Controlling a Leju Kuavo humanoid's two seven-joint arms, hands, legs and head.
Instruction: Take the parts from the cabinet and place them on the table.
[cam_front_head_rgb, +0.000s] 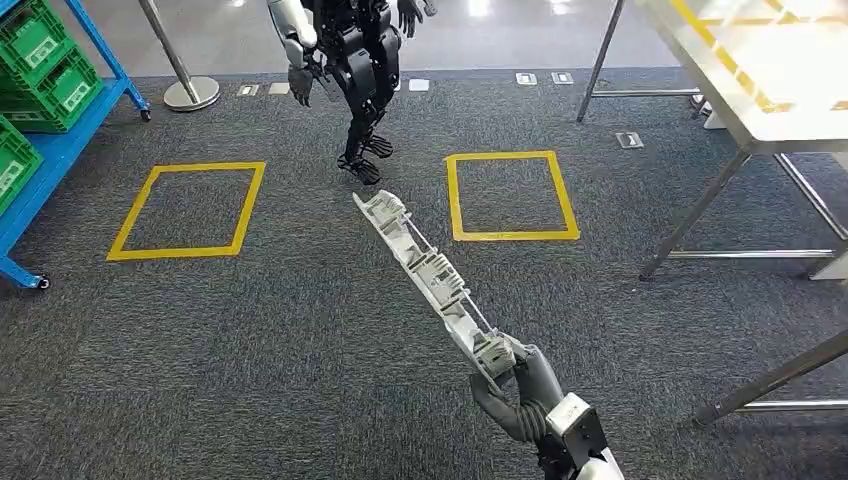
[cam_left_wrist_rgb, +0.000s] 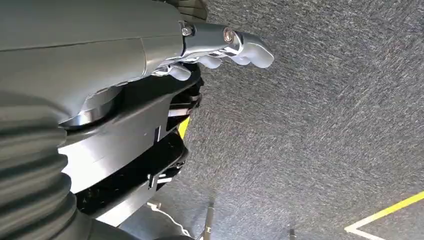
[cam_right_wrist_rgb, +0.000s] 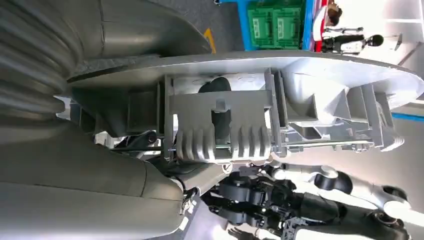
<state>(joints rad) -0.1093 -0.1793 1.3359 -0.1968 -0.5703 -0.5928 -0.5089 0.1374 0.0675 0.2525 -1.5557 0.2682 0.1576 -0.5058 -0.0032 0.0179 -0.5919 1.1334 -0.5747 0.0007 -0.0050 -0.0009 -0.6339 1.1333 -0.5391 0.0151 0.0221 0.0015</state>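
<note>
right hand (cam_front_head_rgb: 522, 392): I see it low at the near right of the head view, fingers wrapped around the near end of the part; in the right wrist view (cam_right_wrist_rgb: 115, 165) the thumb and fingers clamp its ribbed underside
part (cam_front_head_rgb: 430, 270): a long grey-white plastic moulding with ribs and clips, held out over the carpet, slanting from my right hand away and to the left; its far end hangs in the air between the two yellow squares; the close view (cam_right_wrist_rgb: 260, 120) shows the ribbed brackets and a thin rod along its length
left hand (cam_left_wrist_rgb: 225, 50): I see it from the left wrist camera, over the carpet, holding nothing; the pale fingertips sit close together, and I cannot tell for sure whether they are curled in or just relaxed
table (cam_front_head_rgb: 760, 90): far right, a metal-legged frame with a pale top marked by yellow tape, well apart from the part
cabinet (cam_front_head_rgb: 45, 110): far left, a blue rack carrying green crates (cam_front_head_rgb: 50, 60)
carpet (cam_front_head_rgb: 250, 350): dark grey, with two yellow taped squares (cam_front_head_rgb: 186, 210)
other robot (cam_front_head_rgb: 350, 70): a second humanoid stands at the far middle, beyond the part's tip
</note>
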